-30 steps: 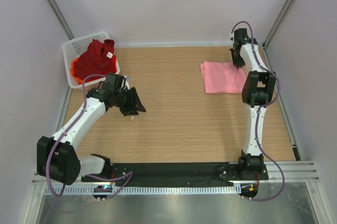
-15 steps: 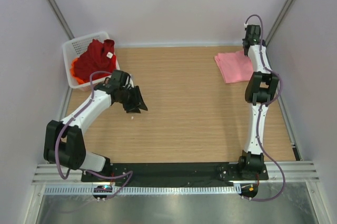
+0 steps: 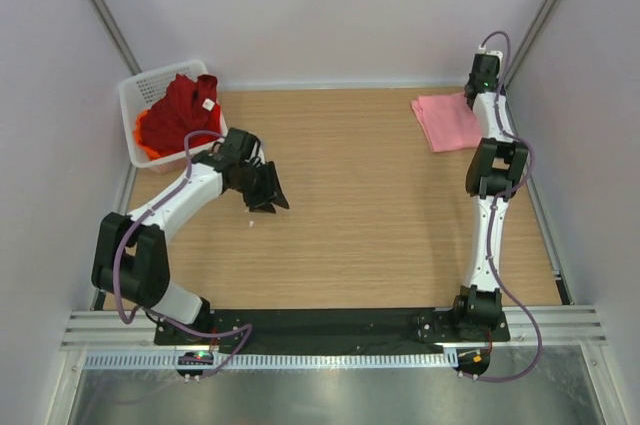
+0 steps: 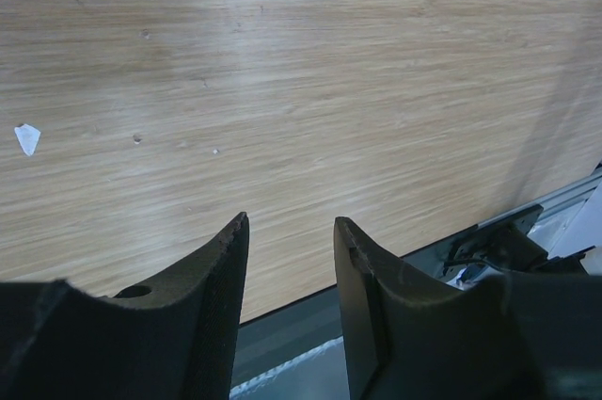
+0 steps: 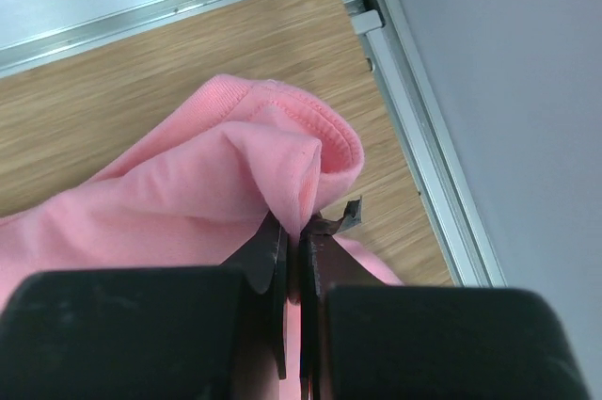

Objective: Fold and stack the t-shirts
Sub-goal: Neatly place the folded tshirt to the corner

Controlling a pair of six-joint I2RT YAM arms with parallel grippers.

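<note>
The folded light pink t-shirt (image 3: 447,121) lies at the far right corner of the table. My right gripper (image 3: 478,95) is shut on its far edge, and the wrist view shows the pink cloth (image 5: 216,193) pinched between the jaws (image 5: 299,231). The dark red t-shirt (image 3: 183,108) with a small white tag lies heaped in the white mesh basket (image 3: 140,90), over the orange t-shirt (image 3: 146,137), of which only an edge shows. My left gripper (image 3: 270,195) is open and empty over bare wood; in its wrist view the gripper (image 4: 292,231) has nothing between its fingers.
The basket stands at the far left corner. A metal rail (image 5: 423,146) runs along the right table edge beside the pink cloth. A small white scrap (image 4: 27,138) lies on the wood near the left gripper. A black mat (image 3: 330,323) lines the near edge.
My right gripper has dragged the pink t-shirt farther back and right into the corner. My left arm has swung slightly right and toward the middle, still open.
</note>
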